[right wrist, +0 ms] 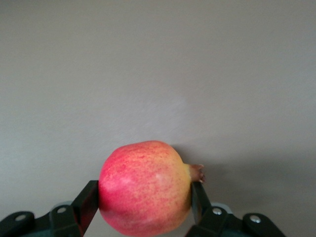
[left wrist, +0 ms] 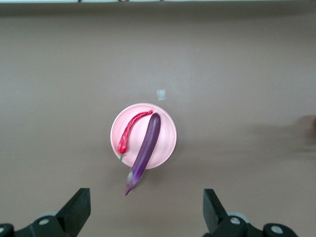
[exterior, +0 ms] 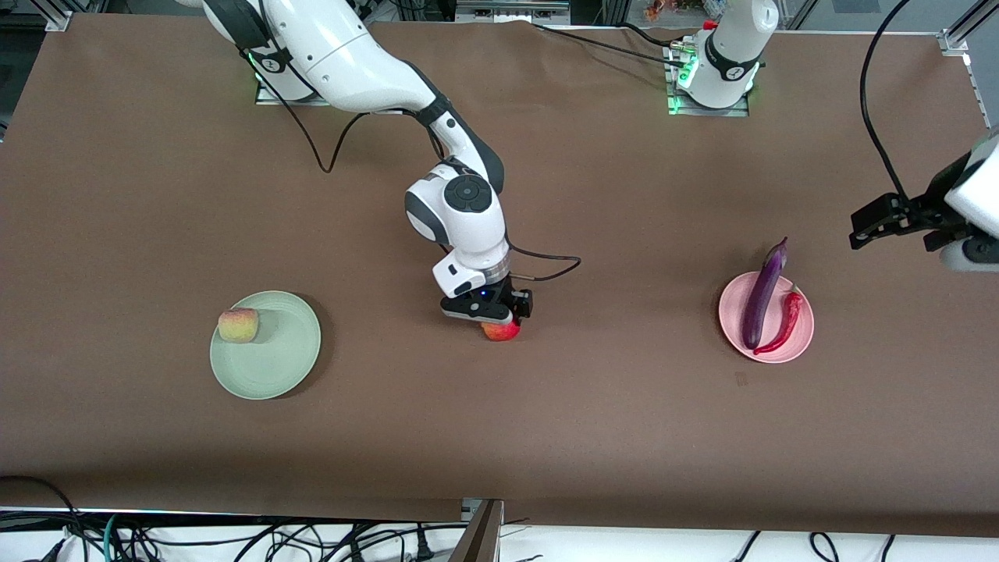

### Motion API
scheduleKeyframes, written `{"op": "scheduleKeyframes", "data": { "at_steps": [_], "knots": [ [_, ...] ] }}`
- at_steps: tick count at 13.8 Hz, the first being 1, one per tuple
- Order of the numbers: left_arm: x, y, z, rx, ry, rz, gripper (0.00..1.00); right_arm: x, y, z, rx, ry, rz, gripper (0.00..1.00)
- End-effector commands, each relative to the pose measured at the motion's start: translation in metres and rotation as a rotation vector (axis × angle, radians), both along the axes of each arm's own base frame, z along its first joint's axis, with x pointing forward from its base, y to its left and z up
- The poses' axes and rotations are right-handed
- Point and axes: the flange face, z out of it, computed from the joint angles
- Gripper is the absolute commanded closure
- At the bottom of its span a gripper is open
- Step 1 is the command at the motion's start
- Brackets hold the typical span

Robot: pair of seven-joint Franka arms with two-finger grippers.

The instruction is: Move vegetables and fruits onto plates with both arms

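My right gripper (exterior: pixel 493 318) is down at the middle of the table, shut on the round red pomegranate-like fruit (exterior: pixel 503 332), which fills the gap between its fingers in the right wrist view (right wrist: pixel 145 190). The peach (exterior: pixel 238 325) sits on the mint green plate (exterior: pixel 277 363) toward the right arm's end. The purple eggplant (exterior: pixel 763 297) and red chili (exterior: pixel 785 324) lie side by side on the pink plate (exterior: pixel 804 337). My left gripper (exterior: pixel 862 230) hangs open and empty in the air beside that plate, and its wrist view shows the eggplant (left wrist: pixel 146 148), chili (left wrist: pixel 129 132) and plate (left wrist: pixel 167 121).
A small pale mark (exterior: pixel 740 378) lies on the brown table cover just nearer the front camera than the pink plate. Black cables (exterior: pixel 234 538) run along the table's front edge. The right arm's cable (exterior: pixel 546 273) loops beside its wrist.
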Motion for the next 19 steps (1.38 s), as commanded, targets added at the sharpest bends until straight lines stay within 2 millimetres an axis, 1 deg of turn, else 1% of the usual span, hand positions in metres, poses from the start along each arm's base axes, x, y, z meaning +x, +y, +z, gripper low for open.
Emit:
{"op": "scheduleKeyframes", "data": {
  "at_steps": [1, 3, 4, 5, 6, 7, 9, 11, 12, 13, 15, 16, 17, 19],
  "knots": [
    [-0.066, -0.012, -0.007, 0.023, -0.035, -0.029, 0.00, 0.020, -0.043, 0.064, -0.090, 0.076, 0.044, 0.84],
    [-0.069, -0.006, -0.010, 0.029, 0.004, -0.021, 0.00, 0.039, -0.092, 0.098, -0.085, 0.173, 0.108, 0.84],
    [-0.069, -0.006, -0.010, 0.029, 0.005, -0.021, 0.00, 0.049, -0.122, 0.112, -0.086, 0.228, 0.164, 0.84],
    [-0.067, -0.008, -0.011, 0.029, 0.008, -0.024, 0.00, 0.061, -0.159, 0.125, -0.081, 0.277, 0.199, 0.83],
    [-0.065, -0.008, -0.007, 0.028, -0.001, -0.024, 0.00, 0.071, -0.194, 0.129, -0.089, 0.320, 0.231, 0.83],
    [-0.060, -0.011, -0.007, 0.027, 0.000, -0.024, 0.00, 0.079, -0.229, 0.132, -0.104, 0.363, 0.265, 0.83],
    [-0.052, -0.015, -0.004, 0.025, 0.029, -0.029, 0.00, 0.091, -0.289, 0.126, -0.114, 0.431, 0.324, 0.84],
    [-0.041, -0.014, -0.004, 0.022, 0.064, -0.026, 0.00, 0.100, -0.357, 0.107, -0.107, 0.475, 0.363, 0.84],
    [-0.040, -0.010, -0.002, 0.015, 0.063, -0.019, 0.00, 0.104, -0.388, 0.097, -0.097, 0.492, 0.368, 0.84],
    [-0.039, -0.009, -0.002, 0.018, 0.063, -0.018, 0.00, 0.105, -0.406, 0.086, -0.089, 0.508, 0.366, 0.84],
    [-0.038, -0.009, -0.004, 0.016, 0.066, -0.018, 0.00, 0.106, -0.411, 0.066, -0.086, 0.525, 0.358, 0.84],
    [-0.039, -0.010, -0.004, 0.018, 0.068, -0.021, 0.00, 0.107, -0.412, 0.062, -0.085, 0.520, 0.349, 0.84],
    [-0.039, -0.013, -0.004, 0.020, 0.068, -0.025, 0.00, 0.110, -0.415, 0.047, -0.083, 0.519, 0.341, 0.84],
    [-0.039, -0.014, -0.004, 0.020, 0.068, -0.027, 0.00, 0.116, -0.424, 0.025, -0.081, 0.491, 0.331, 0.84]
  ]
}}
